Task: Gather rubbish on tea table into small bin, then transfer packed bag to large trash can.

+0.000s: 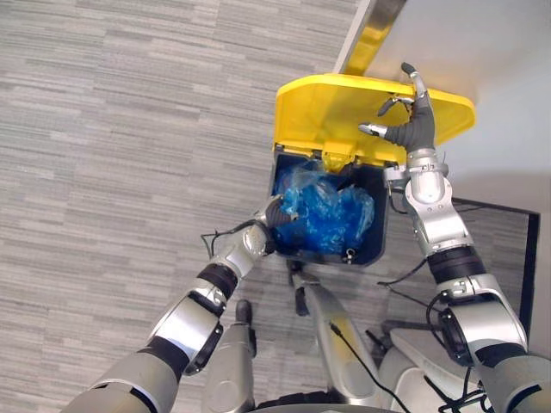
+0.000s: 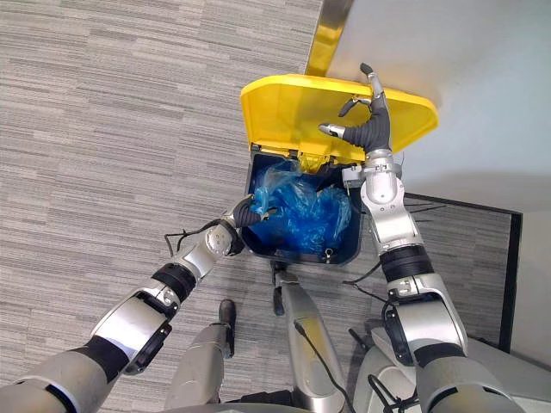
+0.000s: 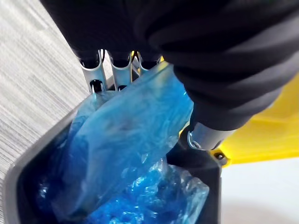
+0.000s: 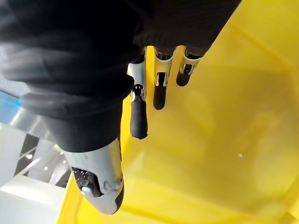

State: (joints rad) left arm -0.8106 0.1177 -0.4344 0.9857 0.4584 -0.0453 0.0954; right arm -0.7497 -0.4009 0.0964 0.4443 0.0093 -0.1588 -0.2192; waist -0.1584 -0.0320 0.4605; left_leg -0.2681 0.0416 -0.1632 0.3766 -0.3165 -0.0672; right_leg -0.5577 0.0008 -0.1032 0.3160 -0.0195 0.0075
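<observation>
A dark large trash can (image 1: pixel 374 245) stands on the floor with its yellow lid (image 1: pixel 318 112) swung up. Inside lies a crumpled blue plastic bag (image 1: pixel 331 215), filling most of the opening. My left hand (image 1: pixel 274 215) is at the can's near left rim, its fingers curled into the top of the blue bag (image 3: pixel 126 140) with the thumb (image 3: pixel 202 135) on the other side of the film. My right hand (image 1: pixel 415 129) rests on the inside of the raised lid (image 4: pixel 224 116), fingers (image 4: pixel 159 95) straight and spread, holding nothing.
Grey striped carpet (image 1: pixel 129 129) spreads to the left of the can. Behind and to the right is a white wall (image 1: pixel 482 52) with a brass-coloured strip (image 1: pixel 372 30). A dark-framed panel (image 1: pixel 527 258) stands at the right.
</observation>
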